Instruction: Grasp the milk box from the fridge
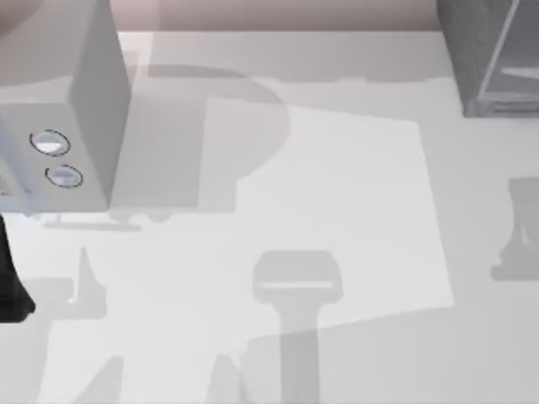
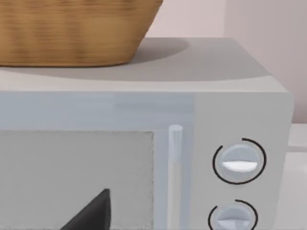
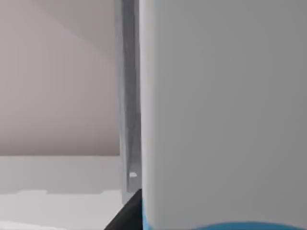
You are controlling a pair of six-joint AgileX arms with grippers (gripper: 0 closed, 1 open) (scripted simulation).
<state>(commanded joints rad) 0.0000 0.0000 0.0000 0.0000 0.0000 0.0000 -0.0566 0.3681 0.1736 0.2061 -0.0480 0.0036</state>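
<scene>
The fridge [image 1: 493, 59] stands at the table's far right corner, dark grey with a pale glassy panel. In the right wrist view a pale grey-white surface sits very close, with a bright blue strip along its edge; it looks like the milk box [image 3: 225, 225]. A dark tip of my right gripper [image 3: 127, 216] lies right beside it, and I cannot tell if they touch. A dark grey upright edge of the fridge [image 3: 127, 96] rises behind. My left arm [image 1: 10, 290] sits at the table's left edge, with my left gripper [image 2: 91, 214] facing the light grey box.
A light grey box with two round dials [image 1: 63, 156] fills the far left of the table. A wicker basket [image 2: 72, 28] rests on top of it. A pale wall runs behind the table. Arm shadows fall across the white tabletop [image 1: 337, 194].
</scene>
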